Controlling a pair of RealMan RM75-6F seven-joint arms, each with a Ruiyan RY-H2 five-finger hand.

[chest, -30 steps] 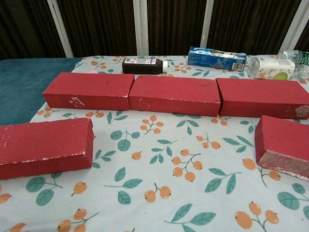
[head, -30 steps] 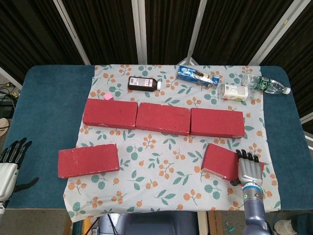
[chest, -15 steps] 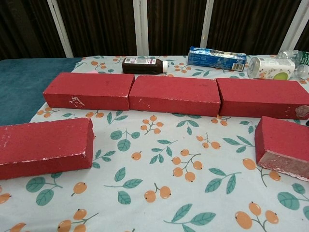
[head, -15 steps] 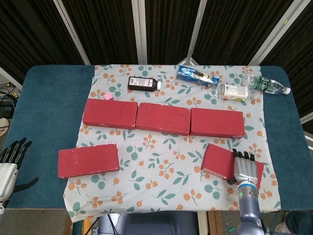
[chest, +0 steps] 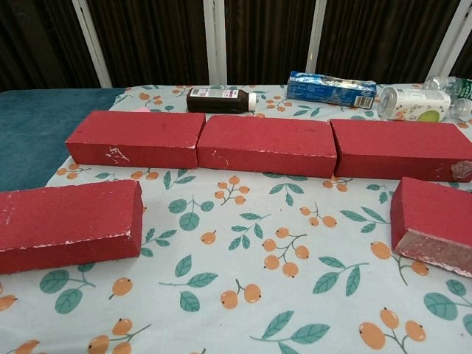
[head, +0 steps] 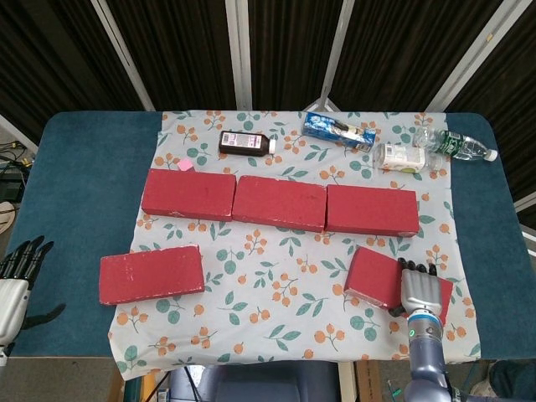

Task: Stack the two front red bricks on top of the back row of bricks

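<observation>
Red front-right brick sits under the right hand, whose fingers rest on its top right end; whether they actually grip it I can't tell. Back row of three bricks lies just beyond that hand, nothing stacked on it. Front-left brick is far to its left, untouched. Left hand hovers over the table's left end, fingers apart, holding nothing.
</observation>
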